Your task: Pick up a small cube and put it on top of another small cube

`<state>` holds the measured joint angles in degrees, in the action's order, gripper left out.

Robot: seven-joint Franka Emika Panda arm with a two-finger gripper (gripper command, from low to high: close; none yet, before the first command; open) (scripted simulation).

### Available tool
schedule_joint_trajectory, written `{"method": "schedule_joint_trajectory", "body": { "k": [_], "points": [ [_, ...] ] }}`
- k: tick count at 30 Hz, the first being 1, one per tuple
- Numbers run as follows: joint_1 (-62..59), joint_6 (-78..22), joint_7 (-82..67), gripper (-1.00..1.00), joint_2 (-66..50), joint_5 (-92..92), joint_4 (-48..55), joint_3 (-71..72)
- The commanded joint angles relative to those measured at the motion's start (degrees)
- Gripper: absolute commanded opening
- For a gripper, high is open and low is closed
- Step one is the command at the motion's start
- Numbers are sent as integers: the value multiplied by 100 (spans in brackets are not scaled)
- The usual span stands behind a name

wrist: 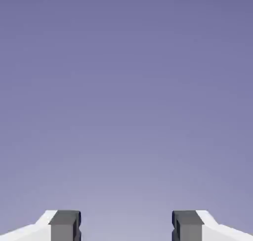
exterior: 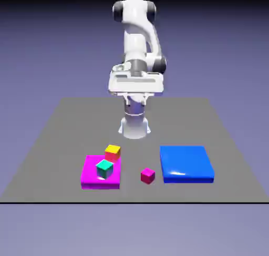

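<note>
The small magenta-pink cube (exterior: pixel 147 175) sits alone on the grey table near its front edge, between two flat slabs. A teal cube (exterior: pixel 104 169) rests on the magenta slab (exterior: pixel 92 176), and a yellow-topped cube (exterior: pixel 112 153) stands at that slab's far edge. My gripper (exterior: pixel 135 96) hangs high above the table's far side, well away from all the cubes. The hand view shows its grey fingertips (wrist: pixel 64 226) wide apart, so the gripper (wrist: pixel 126 227) is open with only plain backdrop between the tips.
A large flat blue slab (exterior: pixel 186 164) lies to the exterior view's right of the small pink cube. The robot's base (exterior: pixel 134 126) stands on the table behind the cubes.
</note>
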<state>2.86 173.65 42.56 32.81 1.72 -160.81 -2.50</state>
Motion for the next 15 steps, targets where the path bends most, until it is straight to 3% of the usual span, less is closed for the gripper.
{"method": "schedule_joint_trajectory", "body": {
  "k": [1,15],
  "points": [
    [180,-30,9,0,13,143,16,-208],
    [2702,-448,131,0,189,2137,241,-3115]
  ]
}}
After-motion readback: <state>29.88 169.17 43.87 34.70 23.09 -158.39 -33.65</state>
